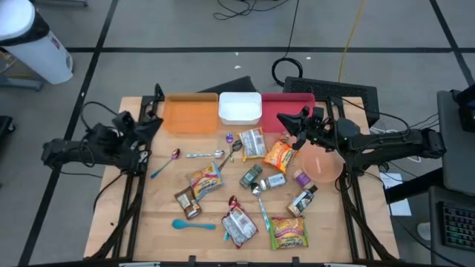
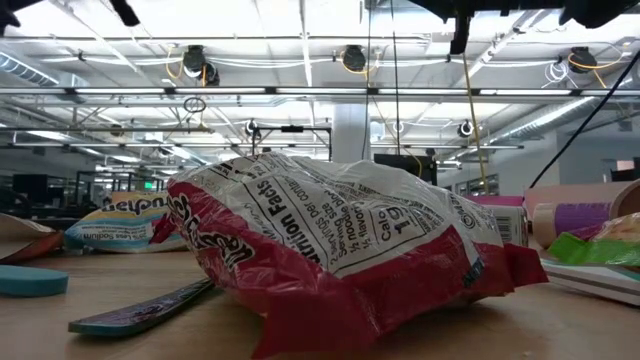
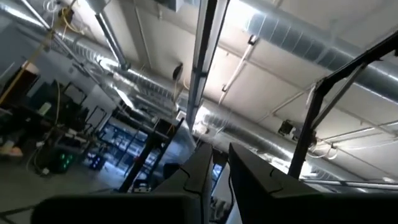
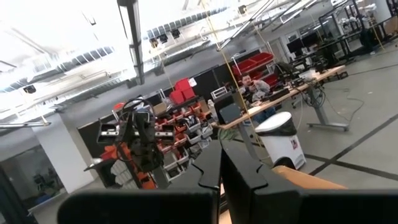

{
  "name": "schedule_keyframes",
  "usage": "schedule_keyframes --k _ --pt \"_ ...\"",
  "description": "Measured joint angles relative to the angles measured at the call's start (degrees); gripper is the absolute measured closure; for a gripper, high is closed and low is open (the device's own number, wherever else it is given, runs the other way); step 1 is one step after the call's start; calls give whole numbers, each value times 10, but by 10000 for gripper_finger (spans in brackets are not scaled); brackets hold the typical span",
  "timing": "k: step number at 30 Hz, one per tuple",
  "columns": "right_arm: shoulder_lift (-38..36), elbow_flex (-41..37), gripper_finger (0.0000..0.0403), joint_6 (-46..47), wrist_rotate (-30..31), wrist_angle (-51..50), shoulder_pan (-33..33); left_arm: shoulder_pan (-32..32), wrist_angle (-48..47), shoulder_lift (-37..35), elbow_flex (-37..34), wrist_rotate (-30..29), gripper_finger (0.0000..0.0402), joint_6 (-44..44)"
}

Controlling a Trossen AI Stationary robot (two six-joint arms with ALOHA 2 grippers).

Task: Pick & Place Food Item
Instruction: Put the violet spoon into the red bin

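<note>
Several food packets lie flat on the wooden table: an orange bag [image 1: 278, 154], a white packet [image 1: 252, 142], a red-and-white packet [image 1: 239, 225] that fills the low view [image 2: 340, 250], and a green-yellow packet [image 1: 289, 232]. My left gripper [image 1: 154, 117] is raised at the table's left side near the orange bin [image 1: 191, 113]. It is slightly open and empty, and points up at the ceiling in its wrist view [image 3: 214, 168]. My right gripper [image 1: 284, 120] is raised over the red bin [image 1: 286, 104], shut and empty [image 4: 221, 168].
A white bin [image 1: 240, 108] stands between the orange and red bins at the far edge. Spoons [image 1: 204, 154], a teal spoon [image 1: 193, 223], small cans [image 1: 251, 176], a bottle [image 1: 303, 200] and a pink bowl [image 1: 323, 165] lie among the packets.
</note>
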Motion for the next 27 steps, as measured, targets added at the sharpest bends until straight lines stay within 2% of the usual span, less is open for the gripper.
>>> schedule_keyframes --k 4,9,11,16,21,27 --pt "0 0 403 -1 0 4 0 0 -53 45 50 -1 341 27" --pt "0 0 403 12 0 8 0 0 -255 97 155 -29 341 81" --pt "0 0 403 27 0 7 0 0 -308 117 191 -35 341 103" --pt "0 0 403 48 0 -7 0 0 -308 150 237 -35 341 129" --pt "0 0 400 62 0 -19 0 10 -314 161 253 -29 336 100" --pt "0 0 368 62 0 -20 0 40 -386 161 253 18 282 8"
